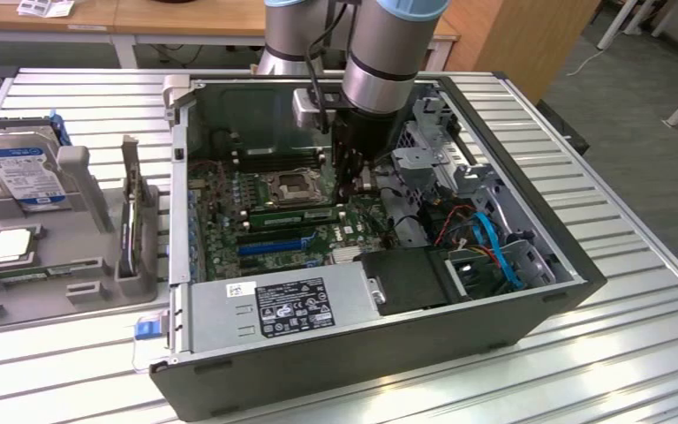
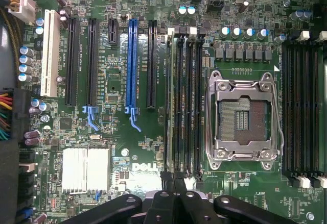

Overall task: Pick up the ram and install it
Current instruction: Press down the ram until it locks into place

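The ram [image 1: 292,213] is a thin green stick lying along the outermost of the black slots beside the CPU socket [image 1: 293,186], inside the open computer case [image 1: 551,291]. In the wrist view the ram [image 2: 168,106] shows edge-on in that slot, with three bare slots [image 2: 190,106] between it and the socket [image 2: 242,117]. My gripper [image 1: 357,187] reaches down into the case from above. Its fingers are shut together, and the gripper [image 2: 171,179] sits right over the near end of the ram. Whether the tips press on the stick I cannot tell.
A grey holder tray [image 1: 33,291] on the exterior view's left carries a blue-labelled hard drive [image 1: 15,168] and a square silver CPU chip [image 1: 10,246]. The power supply [image 1: 280,305], a drive cage [image 1: 433,168] and blue and orange cables [image 1: 493,243] crowd the case around the board.
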`<state>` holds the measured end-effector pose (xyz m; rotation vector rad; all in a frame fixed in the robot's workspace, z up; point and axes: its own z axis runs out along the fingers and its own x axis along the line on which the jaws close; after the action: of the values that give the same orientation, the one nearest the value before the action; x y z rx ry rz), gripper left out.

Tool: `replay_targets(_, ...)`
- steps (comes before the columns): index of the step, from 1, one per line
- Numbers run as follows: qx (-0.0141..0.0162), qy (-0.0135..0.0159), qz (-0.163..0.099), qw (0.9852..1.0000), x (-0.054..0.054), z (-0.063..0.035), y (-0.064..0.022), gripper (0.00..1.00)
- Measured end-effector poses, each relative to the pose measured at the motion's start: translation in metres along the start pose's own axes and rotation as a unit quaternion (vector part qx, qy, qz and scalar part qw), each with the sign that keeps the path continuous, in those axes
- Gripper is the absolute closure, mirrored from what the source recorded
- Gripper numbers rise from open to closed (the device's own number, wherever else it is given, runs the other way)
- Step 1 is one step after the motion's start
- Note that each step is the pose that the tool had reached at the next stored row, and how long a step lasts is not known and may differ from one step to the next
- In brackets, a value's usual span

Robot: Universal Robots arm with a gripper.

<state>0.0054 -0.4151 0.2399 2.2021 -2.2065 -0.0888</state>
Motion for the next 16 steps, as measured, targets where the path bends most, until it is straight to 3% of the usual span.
replay_targets(16,0.0,0.0001,0.0,1.0,0.0002,0.007,-0.0003,0.9)
